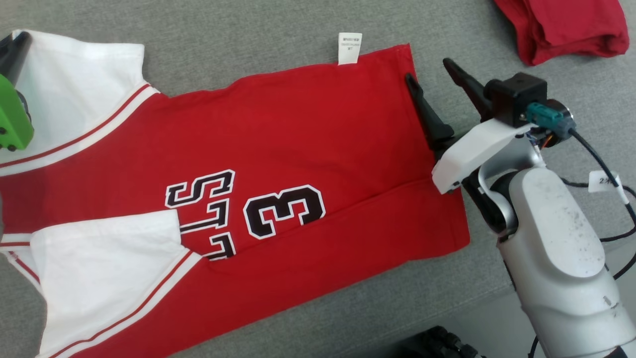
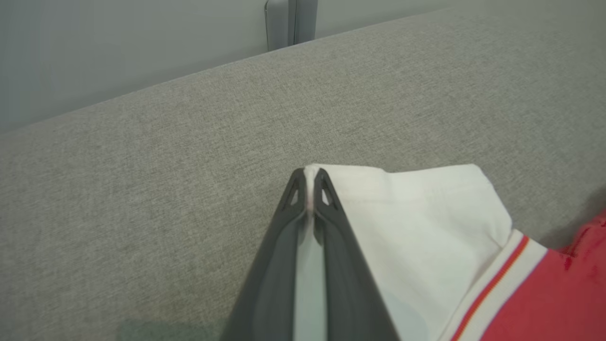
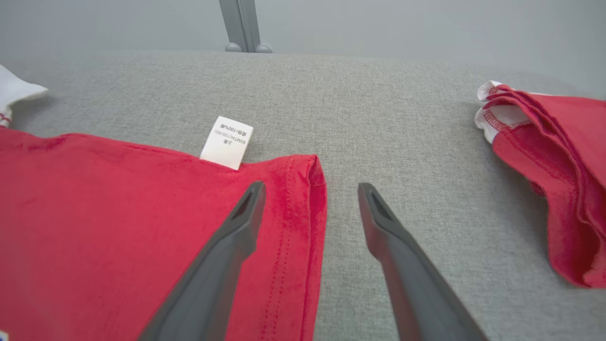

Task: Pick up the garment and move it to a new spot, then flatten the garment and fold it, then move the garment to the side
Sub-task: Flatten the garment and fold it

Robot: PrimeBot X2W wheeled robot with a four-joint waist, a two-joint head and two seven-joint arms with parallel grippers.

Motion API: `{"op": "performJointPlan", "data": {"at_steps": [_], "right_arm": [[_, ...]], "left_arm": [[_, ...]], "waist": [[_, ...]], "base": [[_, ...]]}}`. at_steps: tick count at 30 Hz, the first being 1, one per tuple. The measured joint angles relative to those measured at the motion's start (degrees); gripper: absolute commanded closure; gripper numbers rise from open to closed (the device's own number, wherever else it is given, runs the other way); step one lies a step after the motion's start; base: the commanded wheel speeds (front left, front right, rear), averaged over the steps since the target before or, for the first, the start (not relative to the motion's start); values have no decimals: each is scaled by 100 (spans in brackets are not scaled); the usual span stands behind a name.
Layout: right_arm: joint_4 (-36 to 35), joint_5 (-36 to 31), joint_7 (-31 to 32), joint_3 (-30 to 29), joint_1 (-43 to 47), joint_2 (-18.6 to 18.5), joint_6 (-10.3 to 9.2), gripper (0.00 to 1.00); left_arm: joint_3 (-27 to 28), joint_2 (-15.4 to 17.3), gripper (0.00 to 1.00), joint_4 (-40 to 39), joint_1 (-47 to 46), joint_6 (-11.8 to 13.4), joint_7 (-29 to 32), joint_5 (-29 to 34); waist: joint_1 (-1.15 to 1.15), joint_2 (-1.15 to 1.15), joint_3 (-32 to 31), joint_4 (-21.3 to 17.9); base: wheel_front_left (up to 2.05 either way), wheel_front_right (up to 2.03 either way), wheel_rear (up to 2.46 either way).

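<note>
Red shirt (image 1: 298, 149) lies partly folded on the grey cushion (image 1: 223, 44), number up. The left gripper (image 2: 310, 189) is clamped on the edge of its white sleeve (image 2: 426, 213). The right gripper (image 3: 311, 188) hangs with fingers wide apart, straddling the hem corner near the label (image 3: 226, 142). Another red garment (image 1: 561, 30) sits well apart.

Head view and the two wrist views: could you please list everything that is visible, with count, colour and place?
jersey: one, red with white sleeves and black 3, partly folded on the surface
label: one, white, at the jersey's far hem
second garment: one, red, bunched, surface's far right
surface: one, grey fabric, under everything
post: one, grey metal, behind the surface
left gripper: one, dark, shut on the jersey's white sleeve
right gripper: one, dark, open, one finger over the jersey's hem, one over bare surface
</note>
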Motion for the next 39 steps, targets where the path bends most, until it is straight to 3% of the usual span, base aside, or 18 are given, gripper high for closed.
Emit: {"op": "performJointPlan", "data": {"at_steps": [8, 16, 17, 18, 20, 22, 32, 39], "right_arm": [[509, -68, 546, 170, -683, -432, 0, 0], [1310, 390, 1149, 360, -1124, -705, 0, 0], [1400, 426, 1202, 410, -1172, -749, 0, 5], [1466, 452, 1230, 442, -1201, -778, 0, 37], [1594, 508, 1279, 534, -1271, -849, 0, 83], [1661, 550, 1255, 589, -1317, -888, 0, 100], [1923, 576, 422, 695, -1226, -989, 0, 100], [1585, 750, -65, 734, -363, -1160, 0, 100]], "left_arm": [[-89, -196, 100, -342, 73, -7, -638, -12], [-231, -336, 100, -524, 271, -13, -1027, -57], [-250, -358, 100, -517, 288, -13, -1068, -64], [-268, -375, 100, -511, 293, -13, -1091, -65], [-312, -421, 100, -480, 293, -14, -1149, -73], [-352, -454, 100, -443, 294, -14, -1225, -89], [-577, -561, 100, -447, 610, -22, -1815, -304], [-532, -469, 100, -886, 1705, 33, -2288, -586]], "waist": [[0, 0, -115, 371], [0, 0, -182, 777], [0, 0, -192, 821], [0, 0, -201, 854], [0, 0, -229, 924], [0, 0, -266, 967], [0, 0, -668, 1053], [0, 0, -1076, 1145]], "base": [[0, 0, 0], [0, 0, 0], [0, 0, 0], [0, 0, 0], [0, 0, 0], [0, 0, 0], [0, 0, 0], [0, 0, 0]]}}
